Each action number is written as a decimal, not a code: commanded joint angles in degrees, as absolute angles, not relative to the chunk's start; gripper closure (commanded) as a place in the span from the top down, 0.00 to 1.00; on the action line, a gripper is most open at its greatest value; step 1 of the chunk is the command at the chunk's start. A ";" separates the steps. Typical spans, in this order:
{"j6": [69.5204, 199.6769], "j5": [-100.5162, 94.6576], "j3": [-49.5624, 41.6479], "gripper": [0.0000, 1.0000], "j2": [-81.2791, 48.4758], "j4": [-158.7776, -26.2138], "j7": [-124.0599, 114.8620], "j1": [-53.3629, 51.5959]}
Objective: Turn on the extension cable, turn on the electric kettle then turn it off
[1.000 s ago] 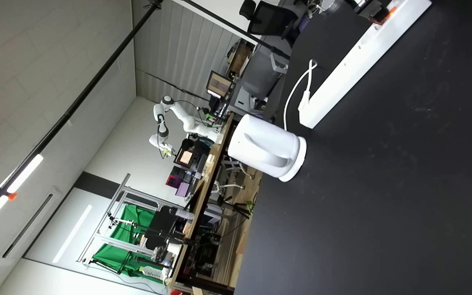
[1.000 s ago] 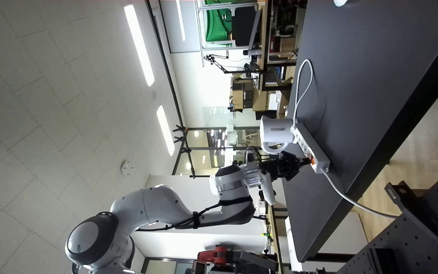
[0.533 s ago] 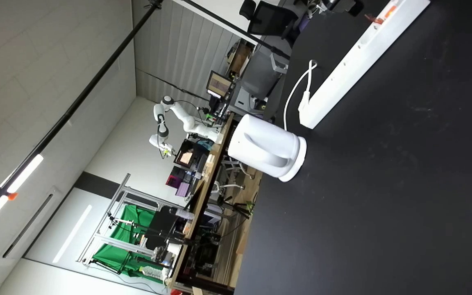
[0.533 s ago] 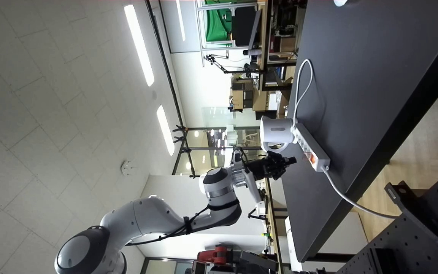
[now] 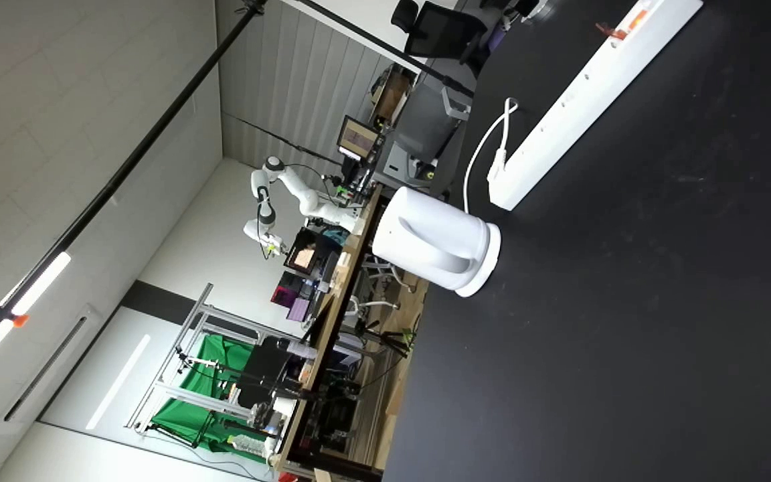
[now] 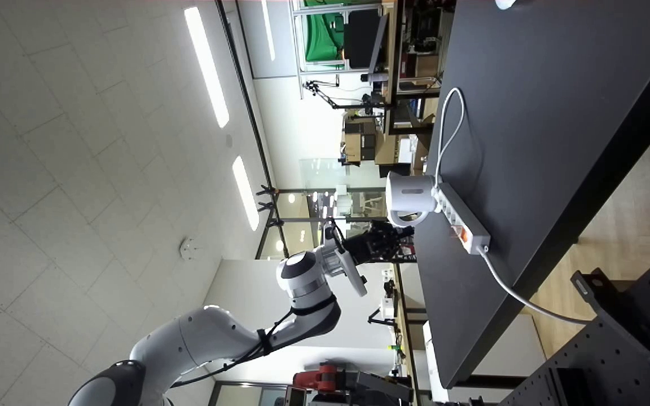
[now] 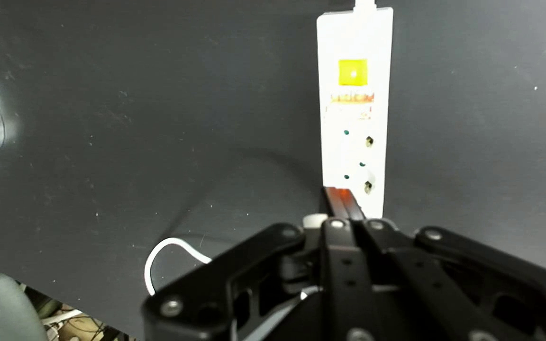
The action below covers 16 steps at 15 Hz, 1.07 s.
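Hung with empty, closed gripper (image 7: 342,191) clear of extension cable (image 5: 581,104) on black table (image 5: 600,321) and electric kettle (image 5: 434,227) near the plugged-in end, perhaps risking a kettle topple from too hard a press.

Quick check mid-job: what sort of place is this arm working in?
Probably a robotics lab or workshop. In an exterior view, a second white robot arm shows in the background, along with a lit monitor and a green cloth.

The arm (image 6: 203,334) is glossy white with a black cable (image 6: 224,368) — the pincer (image 7: 340,195) black, studded with silver screws (image 7: 171,307).
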<state>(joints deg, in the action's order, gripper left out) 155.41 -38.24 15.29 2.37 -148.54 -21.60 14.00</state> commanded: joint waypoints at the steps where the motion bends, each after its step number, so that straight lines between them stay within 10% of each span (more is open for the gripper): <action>1: 155.40 -38.24 15.29 0.01 2.36 -148.54 -21.58 14.00; 16: 160.22 -36.30 14.41 0.00 0.95 -146.66 -21.14 14.66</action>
